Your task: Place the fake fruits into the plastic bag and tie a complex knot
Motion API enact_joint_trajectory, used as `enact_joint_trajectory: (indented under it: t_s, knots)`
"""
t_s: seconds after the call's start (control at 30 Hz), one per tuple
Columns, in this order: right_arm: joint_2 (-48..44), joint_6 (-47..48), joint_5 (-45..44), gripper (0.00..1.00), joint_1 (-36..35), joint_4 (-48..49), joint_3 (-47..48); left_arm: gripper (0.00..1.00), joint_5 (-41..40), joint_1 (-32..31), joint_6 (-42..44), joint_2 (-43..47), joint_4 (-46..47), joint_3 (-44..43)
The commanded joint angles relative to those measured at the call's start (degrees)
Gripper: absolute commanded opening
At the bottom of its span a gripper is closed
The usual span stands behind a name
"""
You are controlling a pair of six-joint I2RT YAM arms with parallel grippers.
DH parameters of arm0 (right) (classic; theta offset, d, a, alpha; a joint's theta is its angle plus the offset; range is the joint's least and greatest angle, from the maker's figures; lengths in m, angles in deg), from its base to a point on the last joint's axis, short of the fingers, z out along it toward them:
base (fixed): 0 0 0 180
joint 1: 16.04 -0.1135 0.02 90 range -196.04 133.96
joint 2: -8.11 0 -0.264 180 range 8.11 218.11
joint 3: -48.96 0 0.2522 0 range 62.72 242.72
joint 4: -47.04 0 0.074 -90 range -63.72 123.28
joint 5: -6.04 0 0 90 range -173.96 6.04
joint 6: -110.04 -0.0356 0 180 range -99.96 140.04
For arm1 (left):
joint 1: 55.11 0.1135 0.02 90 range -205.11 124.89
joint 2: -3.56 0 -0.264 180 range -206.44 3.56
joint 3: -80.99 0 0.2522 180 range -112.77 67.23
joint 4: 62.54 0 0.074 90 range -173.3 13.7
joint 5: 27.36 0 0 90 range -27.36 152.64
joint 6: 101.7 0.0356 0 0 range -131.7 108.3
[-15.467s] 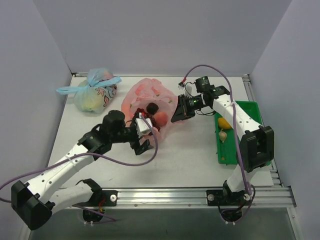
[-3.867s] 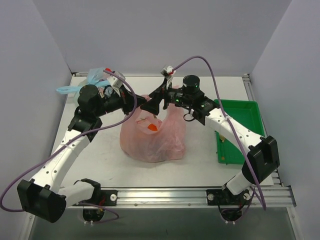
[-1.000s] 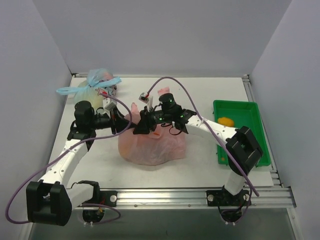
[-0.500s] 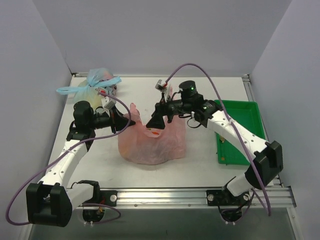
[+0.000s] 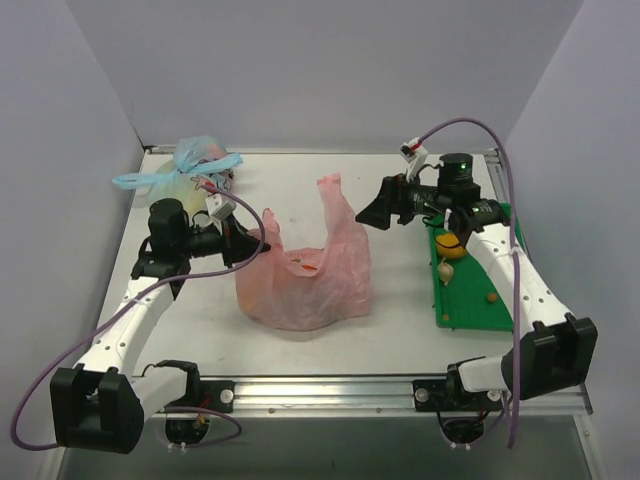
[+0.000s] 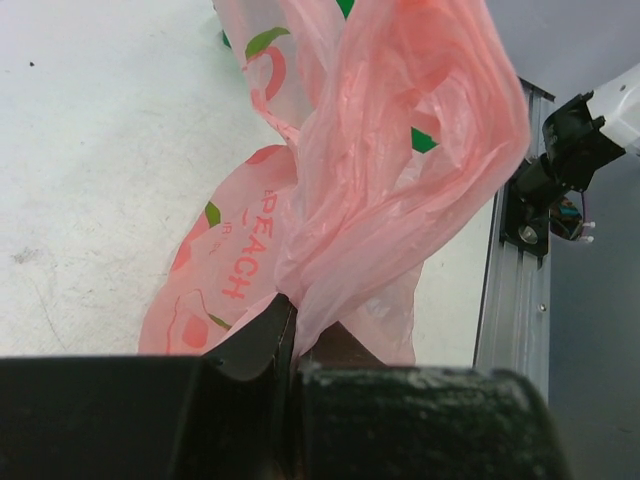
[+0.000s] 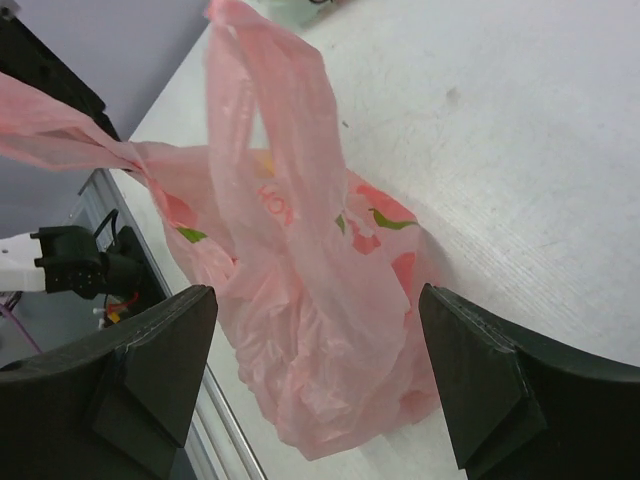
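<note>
The pink plastic bag (image 5: 305,275) with peach prints sits at mid-table. An orange fake fruit (image 5: 310,267) shows through its side. My left gripper (image 5: 262,243) is shut on the bag's left handle, and the film is pinched between its jaws (image 6: 290,315). The bag's right handle (image 5: 330,192) stands up free. To its right, my right gripper (image 5: 372,213) is open and clear of it. In the right wrist view, nothing sits between the spread fingers (image 7: 325,385); the bag (image 7: 300,300) lies beyond them. The knot is out of view.
A green tray (image 5: 475,310) at the right holds a yellow-orange fruit (image 5: 450,246), a pale piece (image 5: 446,270) and a small brown piece (image 5: 491,296). A tied pale blue bag (image 5: 190,185) lies at the back left. A metal rail (image 5: 400,385) runs along the near edge.
My right gripper opened, let go of the bag's right handle and drew back to the right. That handle now stands free. The left gripper has moved and closed on the bag's left handle.
</note>
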Motion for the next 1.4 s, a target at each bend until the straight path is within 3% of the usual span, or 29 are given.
enact_joint_trajectory:
  t_s: [0.0,0.23,0.3,0.33,0.37,0.43,0.47,0.57,0.77,0.97,1.13,1.23,1.37]
  knots:
    - [4.90,3.39,6.15,0.85,-0.61,1.49,-0.46,0.00,0.61,-0.53,4.22,-0.29,-3.78,-3.89]
    - [11.85,7.43,8.89,0.82,-3.41,4.22,2.53,0.00,0.61,-1.85,6.41,-1.88,-6.42,-6.70]
    - [12.47,7.43,10.11,0.72,-4.47,5.28,2.71,0.00,0.52,-2.55,6.68,-2.40,-6.59,-7.23]
    - [12.99,7.69,10.29,0.64,-5.78,5.45,2.80,0.00,0.52,-2.81,6.77,-2.49,-6.86,-7.75]
    - [13.17,8.31,10.38,0.41,-6.40,5.54,2.88,0.00,0.52,-3.17,6.77,-2.76,-6.86,-8.02]
    - [13.61,8.75,10.12,0.23,-8.24,5.72,2.80,0.00,1.75,-4.65,7.47,-3.28,-7.21,-9.07]
    - [13.96,8.75,9.86,0.09,-8.78,5.72,2.97,0.00,2.27,-5.62,8.43,-3.72,-8.08,-9.69]
    - [14.84,8.75,8.80,0.00,-10.62,5.72,3.76,0.00,2.11,-10.10,12.83,-4.77,-12.04,-11.44]
    - [15.55,12.79,9.58,0.00,-13.09,3.18,5.87,0.00,-1.06,-16.52,13.54,-9.51,-12.31,-13.82]
    - [15.28,17.36,10.38,0.00,-14.58,-1.66,7.28,0.00,-0.62,-17.67,12.92,-15.40,-12.92,-18.65]
    - [14.50,17.36,13.28,0.01,-15.02,-2.28,7.28,0.00,-5.45,-18.90,8.99,-18.05,-12.40,-20.68]
    - [12.91,18.33,15.74,0.25,-14.59,-2.45,5.79,0.00,-5.81,-18.81,6.51,-19.19,-11.69,-20.59]
    - [10.54,21.93,16.45,0.46,-13.71,-2.72,2.63,0.00,-4.93,-18.64,3.87,-17.88,-8.27,-18.23]
